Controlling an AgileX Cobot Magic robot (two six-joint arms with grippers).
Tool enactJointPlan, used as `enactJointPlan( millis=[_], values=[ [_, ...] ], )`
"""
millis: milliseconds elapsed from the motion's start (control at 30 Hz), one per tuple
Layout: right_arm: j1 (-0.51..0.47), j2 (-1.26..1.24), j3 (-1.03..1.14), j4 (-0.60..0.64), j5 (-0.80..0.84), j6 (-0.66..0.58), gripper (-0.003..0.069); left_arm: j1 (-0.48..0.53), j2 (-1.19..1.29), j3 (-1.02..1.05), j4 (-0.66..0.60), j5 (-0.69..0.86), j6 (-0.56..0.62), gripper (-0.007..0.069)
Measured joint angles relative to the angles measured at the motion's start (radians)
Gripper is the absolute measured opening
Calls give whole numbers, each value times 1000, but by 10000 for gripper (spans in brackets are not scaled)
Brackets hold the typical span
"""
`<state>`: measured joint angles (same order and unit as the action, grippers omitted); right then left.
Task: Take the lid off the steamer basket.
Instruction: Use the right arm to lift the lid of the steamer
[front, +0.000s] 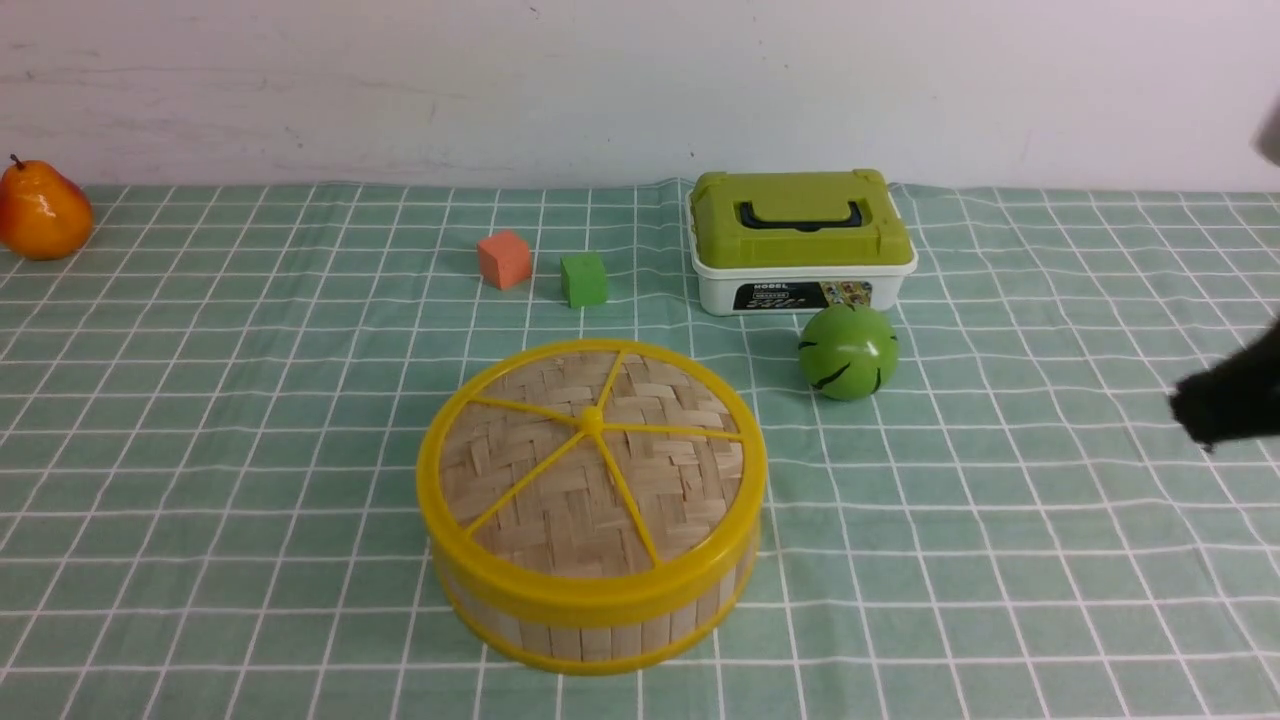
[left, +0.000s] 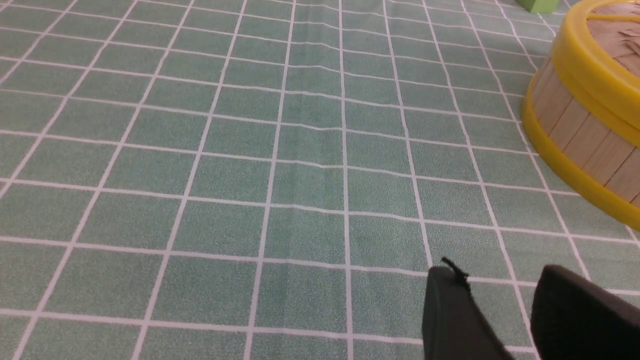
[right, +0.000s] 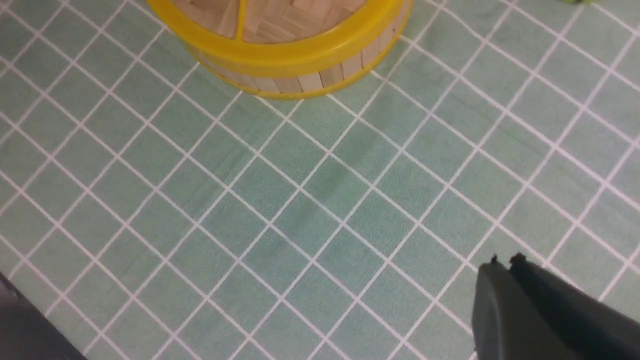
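Observation:
The steamer basket (front: 600, 635) stands in the near middle of the checked cloth, with tan slat walls and yellow rims. The lid (front: 560, 490), woven tan with yellow rim, spokes and knob, sits shut on it. My right gripper (front: 1200, 415) is at the right edge, well to the right of the basket; in the right wrist view it (right: 502, 262) is shut and empty, with the basket (right: 300, 80) and lid (right: 280, 50) ahead. My left gripper (left: 500, 272) is open and empty above bare cloth, the basket (left: 575, 130) and lid rim (left: 590, 75) off to one side. It is outside the front view.
A white box with green lid (front: 800, 240) stands behind the basket to the right, a green ball (front: 848, 352) in front of it. An orange cube (front: 503, 259) and green cube (front: 583, 279) lie behind. A pear (front: 42, 212) is far left.

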<state>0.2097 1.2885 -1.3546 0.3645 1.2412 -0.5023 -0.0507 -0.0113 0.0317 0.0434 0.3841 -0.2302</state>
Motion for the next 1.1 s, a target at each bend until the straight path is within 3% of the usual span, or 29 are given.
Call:
enactJointPlan(
  millis=[233,433,500,633,667,800,933,1100],
  values=[
    [238,266,-264,-174,5,119,4,0,0,0,0,0,0,239],
    [357,508,-491,-202,5,207,64,0,0,0,0,0,0,239],
    [377,563,-536,-196,5,215,101,0,0,0,0,0,0,239],
    [411,708,-657,-173,5,247,283,0,0,0,0,0,0,239],
    [413,719,-662,-172,5,250,293,0,0,0,0,0,0,239],
    [431,820,-733,-165,-5,258,446,0,0,0,0,0,0,239],
    [437,863,-745,-150,-46,258,472,0,0,0,0,0,0,239],
    [438,894,-746,-143,-101,258,441,0,0,0,0,0,0,239]
  ],
)
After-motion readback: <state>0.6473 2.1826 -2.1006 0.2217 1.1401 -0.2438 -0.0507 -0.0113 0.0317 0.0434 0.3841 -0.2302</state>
